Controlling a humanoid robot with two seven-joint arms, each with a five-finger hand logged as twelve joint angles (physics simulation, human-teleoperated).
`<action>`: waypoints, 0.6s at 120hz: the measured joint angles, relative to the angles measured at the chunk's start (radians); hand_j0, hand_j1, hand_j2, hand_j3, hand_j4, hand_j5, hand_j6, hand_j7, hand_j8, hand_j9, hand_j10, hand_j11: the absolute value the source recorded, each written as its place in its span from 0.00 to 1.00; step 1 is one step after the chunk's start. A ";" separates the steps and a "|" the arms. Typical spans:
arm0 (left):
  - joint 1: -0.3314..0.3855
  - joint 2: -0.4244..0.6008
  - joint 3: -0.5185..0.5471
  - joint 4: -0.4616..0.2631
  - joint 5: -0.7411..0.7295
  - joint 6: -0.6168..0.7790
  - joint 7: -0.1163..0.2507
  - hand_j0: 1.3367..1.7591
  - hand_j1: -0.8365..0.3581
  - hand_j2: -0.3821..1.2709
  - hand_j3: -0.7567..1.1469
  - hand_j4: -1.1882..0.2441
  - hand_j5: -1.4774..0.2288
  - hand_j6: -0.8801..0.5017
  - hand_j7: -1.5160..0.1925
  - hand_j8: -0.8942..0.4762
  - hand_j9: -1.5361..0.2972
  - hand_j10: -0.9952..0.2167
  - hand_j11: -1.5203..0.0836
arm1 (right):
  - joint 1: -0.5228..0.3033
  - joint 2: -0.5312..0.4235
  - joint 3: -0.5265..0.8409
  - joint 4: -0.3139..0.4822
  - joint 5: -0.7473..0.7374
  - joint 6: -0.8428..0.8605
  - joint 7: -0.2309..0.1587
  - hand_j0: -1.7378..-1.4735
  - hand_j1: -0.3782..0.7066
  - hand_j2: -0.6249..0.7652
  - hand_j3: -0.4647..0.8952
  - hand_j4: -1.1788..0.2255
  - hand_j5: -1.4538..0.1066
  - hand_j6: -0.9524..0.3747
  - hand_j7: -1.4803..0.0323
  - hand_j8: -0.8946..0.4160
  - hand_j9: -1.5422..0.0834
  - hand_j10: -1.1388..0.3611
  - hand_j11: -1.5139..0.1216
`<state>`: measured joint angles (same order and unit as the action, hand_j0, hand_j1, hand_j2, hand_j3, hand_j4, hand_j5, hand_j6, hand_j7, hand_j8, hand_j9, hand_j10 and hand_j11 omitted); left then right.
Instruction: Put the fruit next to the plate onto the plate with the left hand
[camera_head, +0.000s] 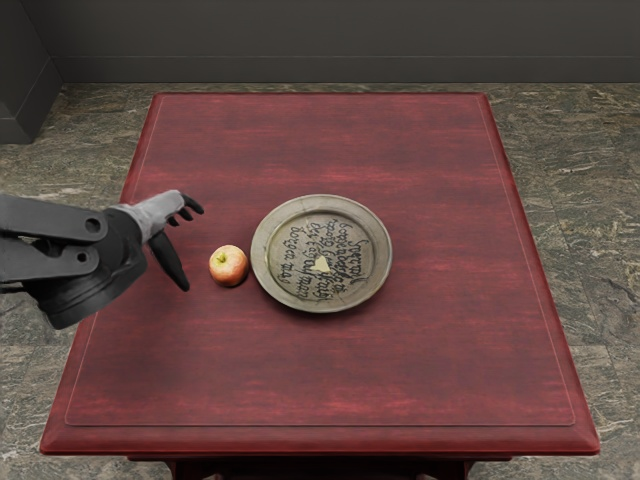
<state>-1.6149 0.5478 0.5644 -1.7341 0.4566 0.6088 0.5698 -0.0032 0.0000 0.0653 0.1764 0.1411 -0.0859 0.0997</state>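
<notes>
1. Head view: your left hand (160, 224) was open, fingers spread and holding nothing, at the apple's (229, 265) nine o'clock, near but apart.
2. The apple sat on the table (300, 140) just beside the plate's (266, 228) rim, at its nine o'clock.
3. You would likely have done best closing thumb and fingers around the apple's sides, then lifting clear of the rim before carrying it toward three o'clock.

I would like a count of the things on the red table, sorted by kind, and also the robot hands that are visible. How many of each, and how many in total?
Fruit: 1, the apple, lying on the table just left of the plate.
Plates: 1, the plate, with nothing on it.
Robot hands: 1, the left hand, open, left of the apple and not touching it.
Total: 3
</notes>
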 joint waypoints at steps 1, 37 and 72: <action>-0.006 -0.008 0.003 0.000 0.000 0.000 0.002 0.76 0.75 0.26 0.40 0.66 0.68 0.46 0.70 0.47 0.66 0.62 0.75 | 0.000 0.000 0.000 0.000 0.000 0.000 0.000 0.30 0.07 0.44 0.34 0.81 0.90 0.69 0.95 0.65 0.92 0.73 0.90; -0.126 -0.187 0.129 0.001 -0.115 0.002 0.027 0.76 0.75 0.26 0.40 0.66 0.68 0.46 0.70 0.47 0.66 0.62 0.75 | 0.000 0.000 -0.001 0.000 0.000 0.000 0.000 0.30 0.07 0.44 0.34 0.81 0.90 0.69 0.95 0.65 0.92 0.74 0.90; -0.135 -0.251 0.150 0.064 -0.220 0.002 0.028 0.76 0.74 0.26 0.40 0.66 0.68 0.46 0.70 0.47 0.66 0.62 0.75 | 0.000 0.000 -0.001 0.000 0.000 0.000 0.000 0.30 0.07 0.44 0.34 0.81 0.90 0.69 0.95 0.65 0.92 0.74 0.90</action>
<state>-1.7499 0.2966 0.7146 -1.6702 0.2368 0.6109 0.5982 -0.0031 0.0000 0.0644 0.1764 0.1411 -0.0859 0.0997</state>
